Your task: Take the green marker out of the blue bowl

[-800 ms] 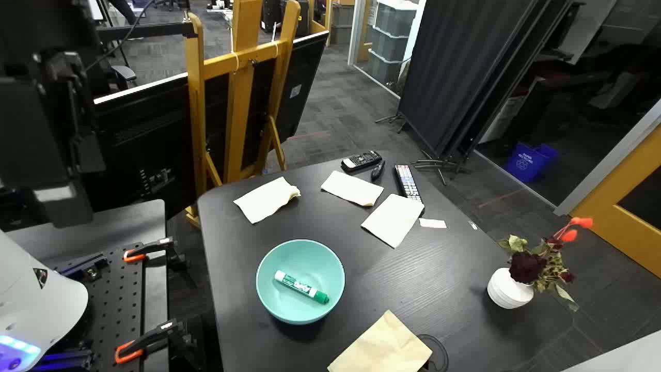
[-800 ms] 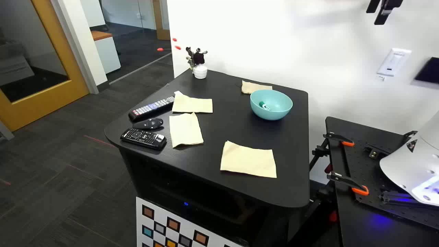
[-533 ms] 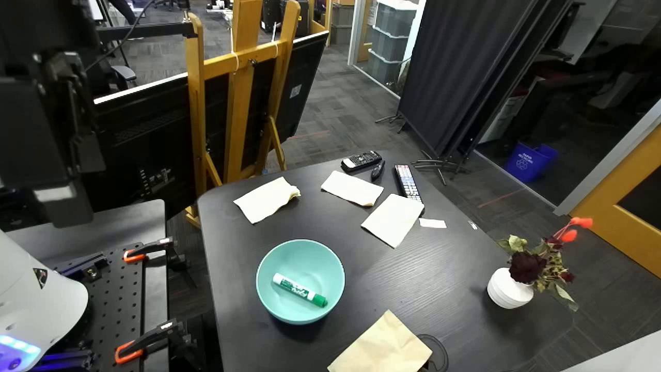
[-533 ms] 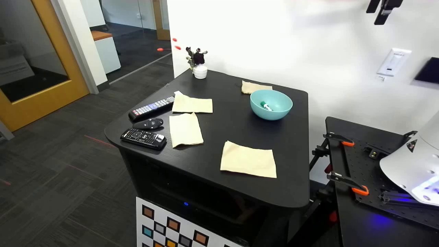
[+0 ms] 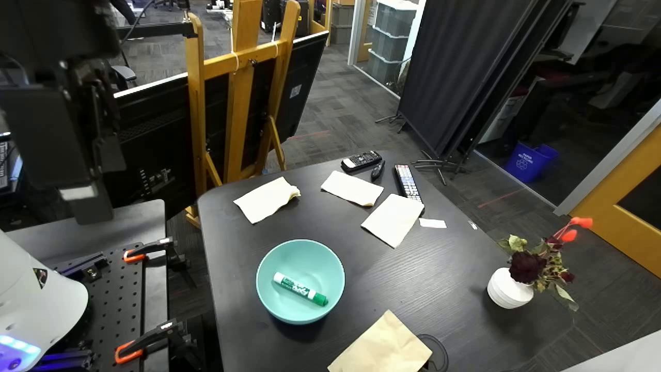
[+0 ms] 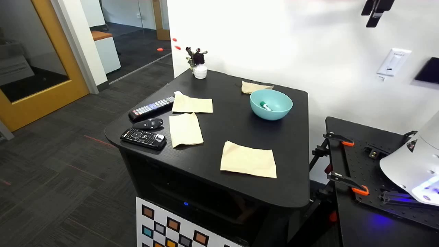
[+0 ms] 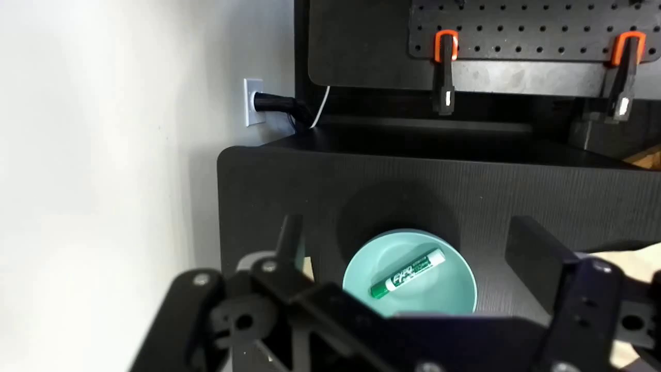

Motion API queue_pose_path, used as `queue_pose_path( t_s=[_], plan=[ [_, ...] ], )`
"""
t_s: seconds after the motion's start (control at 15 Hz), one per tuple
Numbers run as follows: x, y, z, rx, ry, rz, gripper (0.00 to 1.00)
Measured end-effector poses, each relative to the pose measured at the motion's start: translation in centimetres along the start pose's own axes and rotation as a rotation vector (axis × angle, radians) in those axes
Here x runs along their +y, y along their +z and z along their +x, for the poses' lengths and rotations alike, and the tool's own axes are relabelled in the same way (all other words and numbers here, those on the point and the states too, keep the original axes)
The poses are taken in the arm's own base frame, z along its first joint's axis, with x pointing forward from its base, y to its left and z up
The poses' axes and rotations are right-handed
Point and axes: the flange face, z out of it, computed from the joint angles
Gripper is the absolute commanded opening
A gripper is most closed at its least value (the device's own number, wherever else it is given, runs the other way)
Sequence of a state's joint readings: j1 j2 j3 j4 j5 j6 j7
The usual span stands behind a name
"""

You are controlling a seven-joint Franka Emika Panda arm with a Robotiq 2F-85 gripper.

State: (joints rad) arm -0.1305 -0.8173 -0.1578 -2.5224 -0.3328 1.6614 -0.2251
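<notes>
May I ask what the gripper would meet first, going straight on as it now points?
Probably the black table under the blue bowl, by its edge toward the robot base, not the bowl: the gripper points down, nearer that base. Depth is unclear; it could miss the table.

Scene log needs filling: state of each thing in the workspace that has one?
gripper: open, holding nothing
blue bowl: upright, holding the green marker
green marker: capped, lying down
remotes: face up
white vase: upright, holding flowers
pale napkins: lying roughly flat
black plug: in the wall outlet
base light: lit blue
clamps: can't tell if latched
</notes>
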Motion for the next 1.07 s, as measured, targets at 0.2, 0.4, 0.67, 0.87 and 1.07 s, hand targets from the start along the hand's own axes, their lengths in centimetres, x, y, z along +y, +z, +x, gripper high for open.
queue_pose_path(
  t_s=[0.2,0.4,0.67,0.87,1.07],
  plan=[
    [-0.4,1.7,2.2,0.013,0.075,0.004,1.00],
    [-1.2,4.4,4.9,0.031,0.163,0.040,1.00],
    [-2.6,9.2,8.9,0.077,0.299,0.118,1.00],
    [-3.3,12.4,11.2,0.119,0.408,0.148,1.00],
    [-4.2,15.1,13.4,0.155,0.494,0.148,1.00]
  ],
)
